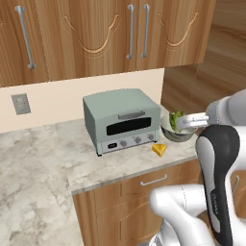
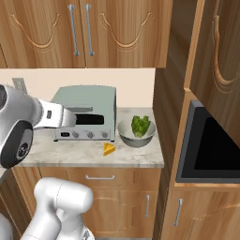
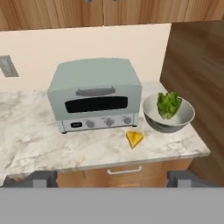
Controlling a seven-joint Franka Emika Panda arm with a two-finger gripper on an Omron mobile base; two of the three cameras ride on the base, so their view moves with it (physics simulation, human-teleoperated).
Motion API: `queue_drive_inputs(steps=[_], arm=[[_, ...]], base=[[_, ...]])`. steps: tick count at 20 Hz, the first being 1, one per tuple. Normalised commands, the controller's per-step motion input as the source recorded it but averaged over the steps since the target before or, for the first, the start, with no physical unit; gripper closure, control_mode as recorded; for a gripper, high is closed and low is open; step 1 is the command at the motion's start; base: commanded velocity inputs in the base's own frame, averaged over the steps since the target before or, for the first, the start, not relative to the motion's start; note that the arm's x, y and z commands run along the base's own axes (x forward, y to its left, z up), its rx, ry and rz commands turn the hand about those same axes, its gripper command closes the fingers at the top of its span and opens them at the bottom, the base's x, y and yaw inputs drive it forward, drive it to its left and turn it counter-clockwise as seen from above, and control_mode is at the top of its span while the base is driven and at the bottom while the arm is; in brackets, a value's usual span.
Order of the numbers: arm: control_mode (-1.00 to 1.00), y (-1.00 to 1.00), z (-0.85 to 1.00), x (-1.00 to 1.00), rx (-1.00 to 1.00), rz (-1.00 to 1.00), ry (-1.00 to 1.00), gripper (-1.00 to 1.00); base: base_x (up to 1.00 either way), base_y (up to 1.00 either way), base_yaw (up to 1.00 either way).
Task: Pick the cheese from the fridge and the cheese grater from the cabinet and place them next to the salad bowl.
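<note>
A small yellow-orange wedge of cheese [image 3: 134, 138] lies on the marble desk [image 3: 39, 144], near its front edge, just in front of the right end of the grey-green toaster oven [image 3: 95, 94] and close beside the salad bowl [image 3: 177, 120], apart from both. The round grey metal bowl, with green leaves heaped inside, stands at the desk's right end, next to the toaster oven and against the tall brown wooden unit that holds the dark microwave [image 2: 211, 145]. From the left base view the same wedge [image 1: 159, 149] sits between the oven's front corner and the bowl [image 1: 174, 133]; from the right base view it [image 2: 108, 149] lies below the oven's control knobs. The white arm reaches across in front of the desk, and the gripper [image 3: 113, 178] is spread wide, its two dark tips far apart at the bottom of the hand view, holding nothing. A grey wall outlet [image 3: 6, 66] is set in the cream backsplash left of the oven, beneath the row of wall cabinets [image 1: 96, 33].
</note>
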Motion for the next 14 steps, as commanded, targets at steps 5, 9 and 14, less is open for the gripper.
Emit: queue_drive_inputs(steps=[5,9,14], arm=[[-1.00,0.07,0.56,-0.43,-0.05,-0.08,0.00,-1.00],[-1.00,0.01,0.17,-0.08,0.00,-0.07,-0.05,-1.00],[-1.00,0.00,0.00,0.00,0.00,0.00,0.00,-1.00]], base=[[0.00,0.00,0.00],[0.00,0.00,0.00],[0.00,0.00,0.00]])
